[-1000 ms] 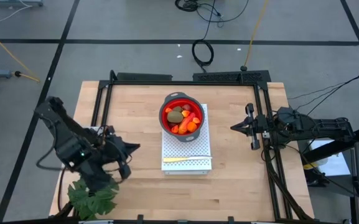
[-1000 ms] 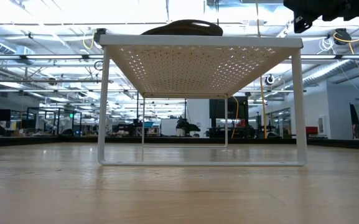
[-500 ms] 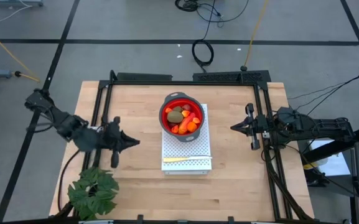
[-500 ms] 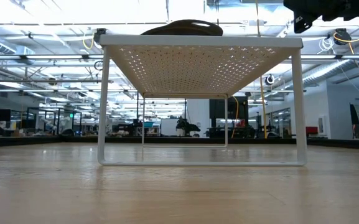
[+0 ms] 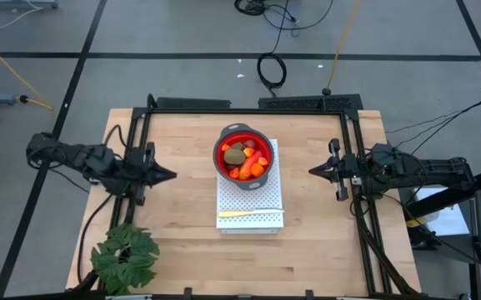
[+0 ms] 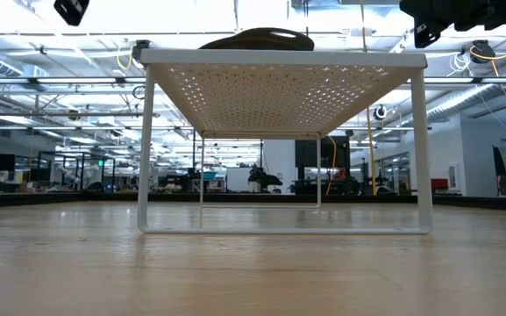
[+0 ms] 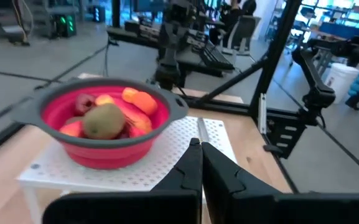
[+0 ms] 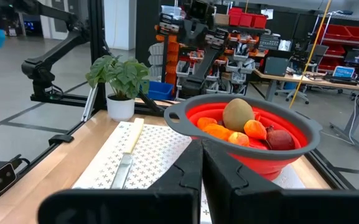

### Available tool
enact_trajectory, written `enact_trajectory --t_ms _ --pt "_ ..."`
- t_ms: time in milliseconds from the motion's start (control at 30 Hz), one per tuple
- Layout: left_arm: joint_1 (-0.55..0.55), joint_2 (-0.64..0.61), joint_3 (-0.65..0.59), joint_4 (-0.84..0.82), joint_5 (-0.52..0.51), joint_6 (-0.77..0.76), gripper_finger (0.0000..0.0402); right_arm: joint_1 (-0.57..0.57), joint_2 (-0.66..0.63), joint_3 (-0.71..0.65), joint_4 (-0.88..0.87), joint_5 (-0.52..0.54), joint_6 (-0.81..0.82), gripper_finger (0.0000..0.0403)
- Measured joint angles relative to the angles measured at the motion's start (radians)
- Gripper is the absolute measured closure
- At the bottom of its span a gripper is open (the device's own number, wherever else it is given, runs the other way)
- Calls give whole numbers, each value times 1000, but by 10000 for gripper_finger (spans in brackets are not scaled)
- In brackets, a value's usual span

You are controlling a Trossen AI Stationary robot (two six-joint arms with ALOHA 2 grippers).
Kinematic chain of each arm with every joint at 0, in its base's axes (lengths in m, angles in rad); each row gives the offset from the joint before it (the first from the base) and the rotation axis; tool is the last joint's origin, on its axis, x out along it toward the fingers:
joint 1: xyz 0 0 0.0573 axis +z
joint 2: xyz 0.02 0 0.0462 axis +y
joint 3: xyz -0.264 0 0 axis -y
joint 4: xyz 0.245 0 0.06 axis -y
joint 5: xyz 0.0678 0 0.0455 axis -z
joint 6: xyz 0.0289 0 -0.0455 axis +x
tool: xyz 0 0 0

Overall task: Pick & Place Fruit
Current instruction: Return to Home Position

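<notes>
On top of the white shelf (image 5: 261,198), at one end of it, stands a red bowl (image 5: 218,150). All the fruit (image 5: 237,155) lies inside this bowl: an olive-brown oval, some orange pieces and some dark red ones. Near the other end of the shelf a pale yellow knife (image 5: 253,213) lies across it, apart from the bowl. The shelf stands about in the middle of the wooden table (image 5: 190,250).

To the left of the shelf, well apart from it, the left claw (image 5: 172,175) points toward the shelf; its two fingers are pressed together and hold nothing. To the right of the shelf, also well apart, the right claw (image 5: 312,171) points toward it, closed and empty as well.

A green plant (image 5: 125,258) stands at a table corner on the left claw's side, nearer the shelf's knife end.
</notes>
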Motion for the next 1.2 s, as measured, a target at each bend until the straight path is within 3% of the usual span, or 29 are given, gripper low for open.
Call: enact_trajectory --t_ms 300,633,900,1200 --pt "119 -158 -32 -179 57 -12 401 0 0 0 -3 0 0 403" --pt "135 -306 -81 -224 85 -47 401 0 0 0 -65 0 5 403" --pt "135 -369 -321 63 152 -63 401 0 0 0 -124 0 142 403" --pt "172 -521 -388 49 129 -9 401 -25 -111 0 -173 6 149 403"
